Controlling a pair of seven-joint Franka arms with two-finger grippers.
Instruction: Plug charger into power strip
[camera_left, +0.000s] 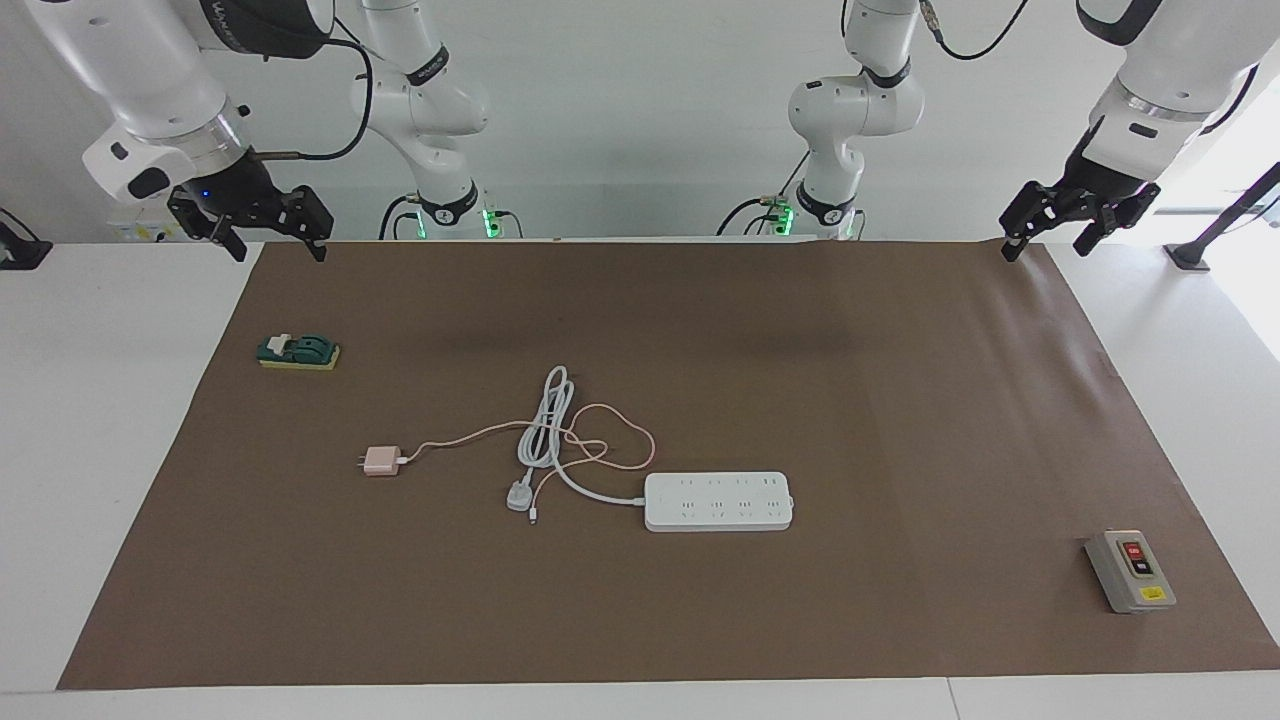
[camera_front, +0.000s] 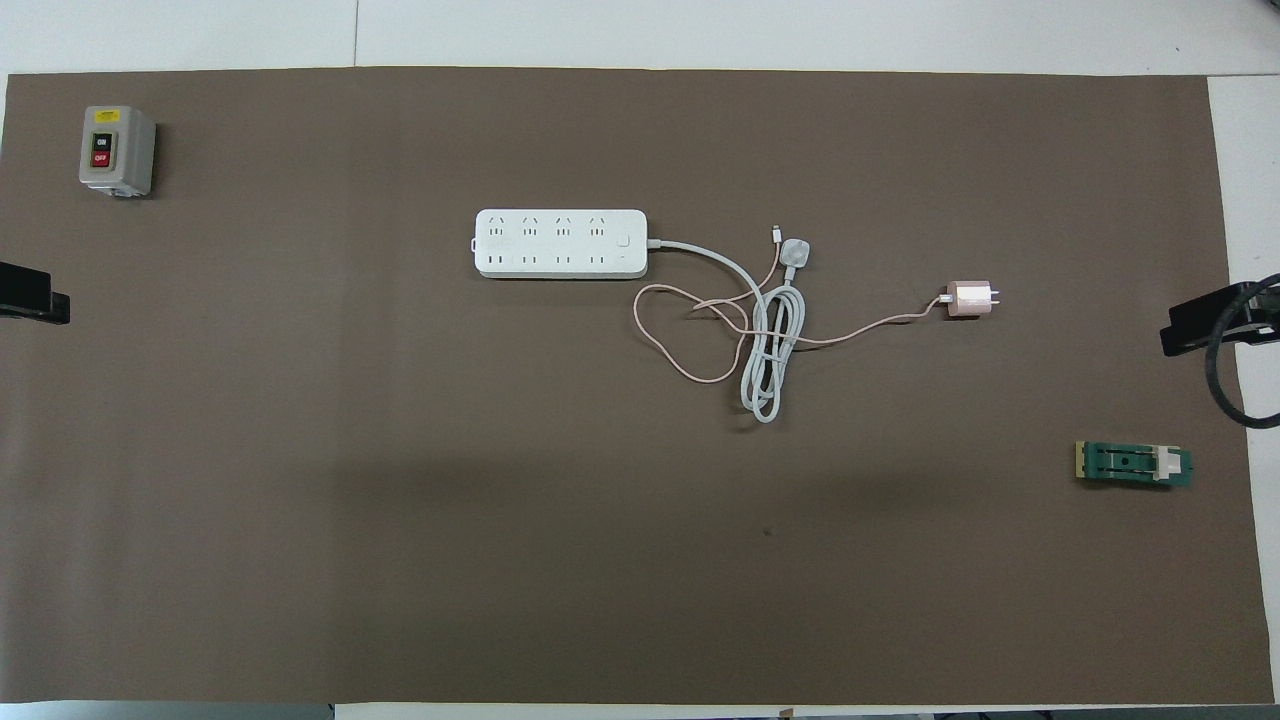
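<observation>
brown paper is covering the tabletop (camera_left: 1150, 300), and nothing of the job is looking started yet. the pale-pink charger (camera_left: 381, 461) is lying on its side toward the right arm's end of the tabletop, its two prongs pointing away from the power strip (camera_left: 718, 501), well apart from it and touching no socket. its thin pink cable (camera_left: 610, 425) is looping across the middle and tangling over the strip's thick white cord (camera_left: 545, 420), which is ending in a white three-pin plug (camera_left: 518, 497). the strip is lying flat near the middle, sockets facing up, every one of them unfilled.

both arms are waiting. the right pincer (camera_left: 270, 235) is hanging over the middle of the mat's edge at its own end with its fingers spread and gripping nothing; the left pincer (camera_left: 1075, 225) is hanging over the matching spot at the left arm's end, also spread and empty. so the whole task is remaining, as i judge it: picking up the charger, turning the prongs downward, and pressing it into a socket.

counting: one charger, one power strip, one white plug, one grey switch box (camera_left: 1130, 570), one green clip-like gadget on a yellow base (camera_left: 299, 351), two pincers.
</observation>
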